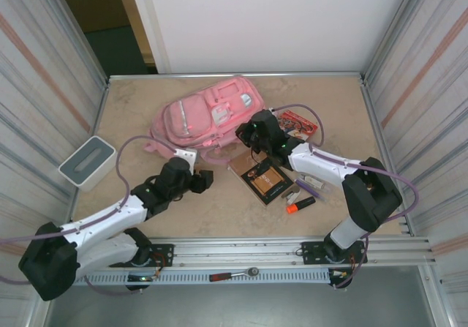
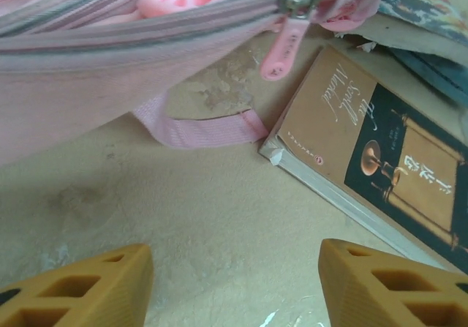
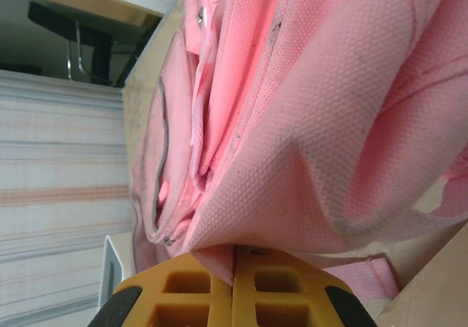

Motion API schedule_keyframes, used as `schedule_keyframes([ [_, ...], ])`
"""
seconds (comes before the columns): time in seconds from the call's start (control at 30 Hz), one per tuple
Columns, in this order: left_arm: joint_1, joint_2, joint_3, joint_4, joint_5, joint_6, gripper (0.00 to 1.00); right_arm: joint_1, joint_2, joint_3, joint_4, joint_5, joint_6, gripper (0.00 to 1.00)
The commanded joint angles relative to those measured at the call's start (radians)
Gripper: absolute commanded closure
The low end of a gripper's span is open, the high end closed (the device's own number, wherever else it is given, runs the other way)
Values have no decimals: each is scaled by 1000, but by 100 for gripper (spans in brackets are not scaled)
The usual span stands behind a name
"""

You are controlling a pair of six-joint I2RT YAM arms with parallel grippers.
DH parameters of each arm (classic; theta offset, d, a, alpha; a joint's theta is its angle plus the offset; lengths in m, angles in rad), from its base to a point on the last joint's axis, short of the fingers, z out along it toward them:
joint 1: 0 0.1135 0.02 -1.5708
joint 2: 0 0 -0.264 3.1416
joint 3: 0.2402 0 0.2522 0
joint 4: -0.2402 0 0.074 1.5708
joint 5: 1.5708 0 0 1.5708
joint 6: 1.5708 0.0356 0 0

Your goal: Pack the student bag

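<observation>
The student bag (image 1: 212,111), a large pink backpack, lies on its side at the back middle of the table. My right gripper (image 1: 252,133) is at its right end, shut on a fold of its pink fabric (image 3: 241,257). My left gripper (image 1: 201,179) hovers low over bare table in front of the bag, open, with nothing between its orange fingers (image 2: 80,287). In the left wrist view the bag's grey zip (image 2: 146,27) runs across the top, with a pink zip pull (image 2: 281,49) hanging down and a pink strap (image 2: 205,131) lying on the table.
A brown book (image 1: 265,179) lies right of my left gripper, its corner close to the strap (image 2: 373,151). An orange marker (image 1: 300,205), pens (image 1: 307,188) and a red-covered booklet (image 1: 296,124) lie on the right. A grey-white box (image 1: 88,162) stands at the left edge.
</observation>
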Motion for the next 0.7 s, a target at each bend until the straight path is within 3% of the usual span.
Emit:
schedule_keyframes([
  [0.0, -61, 62, 58, 53, -212, 109, 43, 22, -29, 65, 67, -7, 32, 100],
  [0.33, -100, 337, 200, 193, -427, 160, 55, 20, -6, 81, 73, -28, 32, 100],
  [0.67, -100, 434, 304, 182, -491, 211, 61, 6, 14, 70, 84, -49, 39, 100],
])
